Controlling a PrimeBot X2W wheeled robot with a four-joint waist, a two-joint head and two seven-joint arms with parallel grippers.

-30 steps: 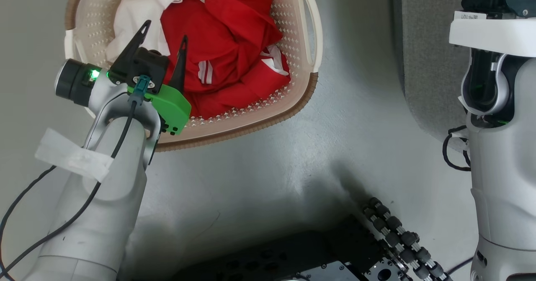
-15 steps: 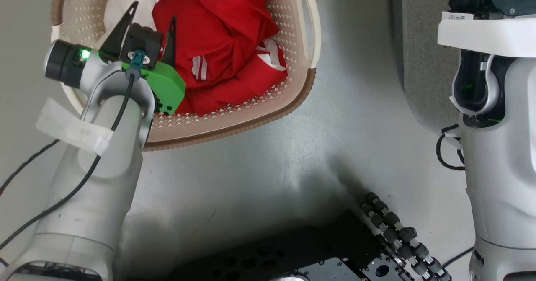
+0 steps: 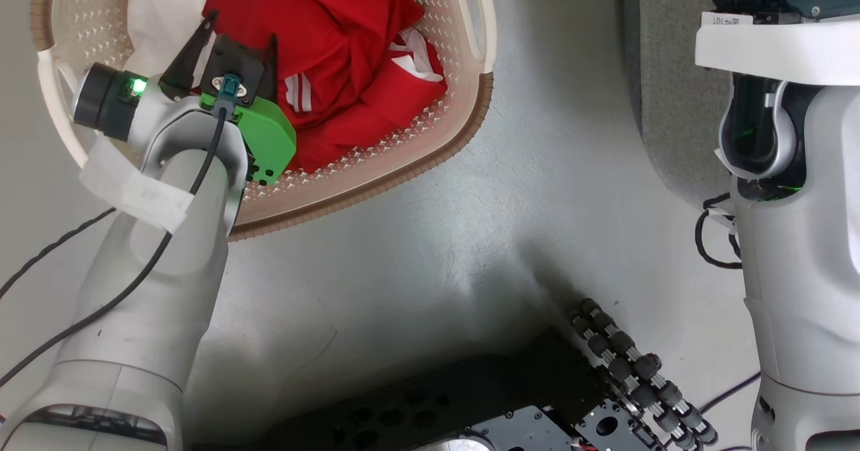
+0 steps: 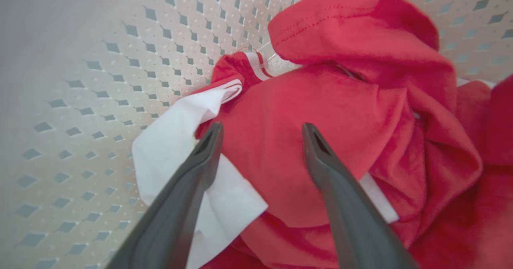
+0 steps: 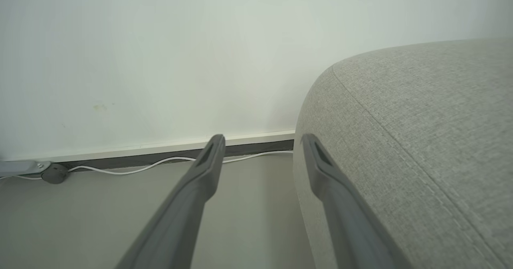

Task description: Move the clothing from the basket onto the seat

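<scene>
The left gripper (image 3: pixel 242 29) hangs inside the basket (image 3: pixel 403 162), at its left side. Its 2 dark fingers are spread wide and nothing is clamped between them. The clothing (image 3: pixel 349 48) lies heaped in the basket, directly ahead of and below the fingertips.

In the left wrist view, a rounded red fold of the clothing (image 4: pixel 320 100) fills the gap in front of the left gripper (image 4: pixel 262 128). A white panel (image 4: pixel 172 152) of the fabric lies beneath 1 finger, against the basket's perforated wall (image 4: pixel 100 80). I cannot tell whether the tips touch the cloth.

The basket stands on the grey floor (image 3: pixel 470 236), and bare floor separates it from the seat (image 3: pixel 662 101) on the robot's right.

The right gripper (image 5: pixel 262 138) is also wide apart and empty. It points along the floor just beside the seat's rounded corner (image 5: pixel 421 140), with a white cable (image 5: pixel 132 166) running along the foot of the wall beyond.
</scene>
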